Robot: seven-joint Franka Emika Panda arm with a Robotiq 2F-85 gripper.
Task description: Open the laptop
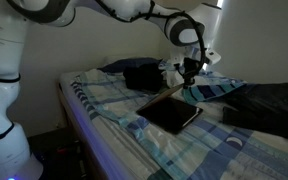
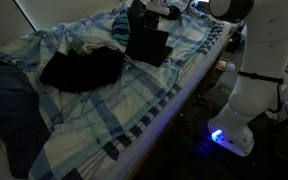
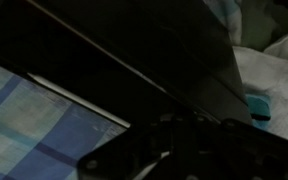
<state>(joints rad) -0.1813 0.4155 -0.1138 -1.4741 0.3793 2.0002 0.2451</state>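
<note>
The laptop (image 1: 171, 110) is a thin dark slab lying on the blue plaid bedcover; it also shows in the other exterior view (image 2: 147, 46). Its lid is lifted a little at the far edge. My gripper (image 1: 189, 72) hangs over the laptop's far edge, close to or touching it (image 2: 150, 14). In the wrist view the laptop (image 3: 134, 50) fills most of the picture. The gripper (image 3: 174, 150) is a dark shape at the bottom, and its fingers cannot be made out.
A lumpy black cloth (image 1: 142, 75) lies behind the laptop. Black cloth (image 2: 82, 68) and large dark rumpled fabric (image 1: 266, 104) lie on the bed (image 2: 114, 110). The robot's white base (image 2: 240, 141) stands beside the bed, with a blue light (image 2: 216, 135) at floor level.
</note>
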